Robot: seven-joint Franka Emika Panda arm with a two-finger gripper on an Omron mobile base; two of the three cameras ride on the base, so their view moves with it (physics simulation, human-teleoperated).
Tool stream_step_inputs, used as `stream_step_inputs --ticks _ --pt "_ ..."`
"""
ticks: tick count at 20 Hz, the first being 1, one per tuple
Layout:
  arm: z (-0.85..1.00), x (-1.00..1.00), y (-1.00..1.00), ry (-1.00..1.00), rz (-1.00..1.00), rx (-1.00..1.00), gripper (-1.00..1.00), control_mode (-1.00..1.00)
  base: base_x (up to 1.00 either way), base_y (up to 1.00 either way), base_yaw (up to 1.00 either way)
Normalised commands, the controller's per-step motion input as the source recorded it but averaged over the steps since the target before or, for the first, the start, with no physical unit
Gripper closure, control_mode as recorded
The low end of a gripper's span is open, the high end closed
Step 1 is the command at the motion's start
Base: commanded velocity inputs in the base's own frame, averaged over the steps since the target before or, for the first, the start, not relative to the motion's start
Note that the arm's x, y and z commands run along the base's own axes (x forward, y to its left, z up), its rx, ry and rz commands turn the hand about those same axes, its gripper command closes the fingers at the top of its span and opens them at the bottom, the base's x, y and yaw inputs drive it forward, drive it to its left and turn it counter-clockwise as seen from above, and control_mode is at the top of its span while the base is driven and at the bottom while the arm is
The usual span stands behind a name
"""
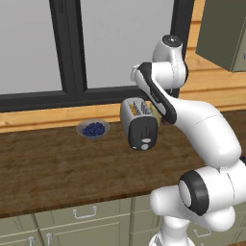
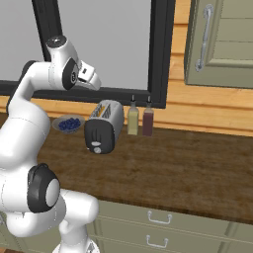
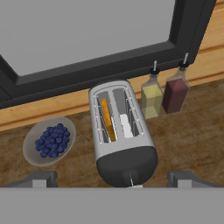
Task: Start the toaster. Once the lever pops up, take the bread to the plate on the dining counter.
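Rounded silver toaster [image 3: 124,135], thin tan bread [image 3: 106,119] in slot, wood-grain worktop [image 3: 192,131]

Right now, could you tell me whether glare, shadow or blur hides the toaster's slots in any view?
Hand view: toaster sharp and evenly lit, both slots open to sight, bread clear in one. Left base view: the arm is clear of its top. Right base view: crisp, and both slots can be made out.

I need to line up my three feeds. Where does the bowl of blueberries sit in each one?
Left base view: bowl of blueberries left of centre on the worktop, left of the toaster.
Right base view: bowl at mid-left, beside the white arm.
Hand view: bowl at lower left.
Shared landmark: the toaster, right of the bowl throughout.
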Motion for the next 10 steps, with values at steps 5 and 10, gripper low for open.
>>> stream_step_inputs --ticks 5,10 --pt "0.00 0.00 0.00 0.00 0.00 0.00 -1.00 -1.00 0.00 0.00 0.00" --pt "0.00 0.00 0.00 0.00 0.00 0.00 -1.00 -1.00 0.00 0.00 0.00"
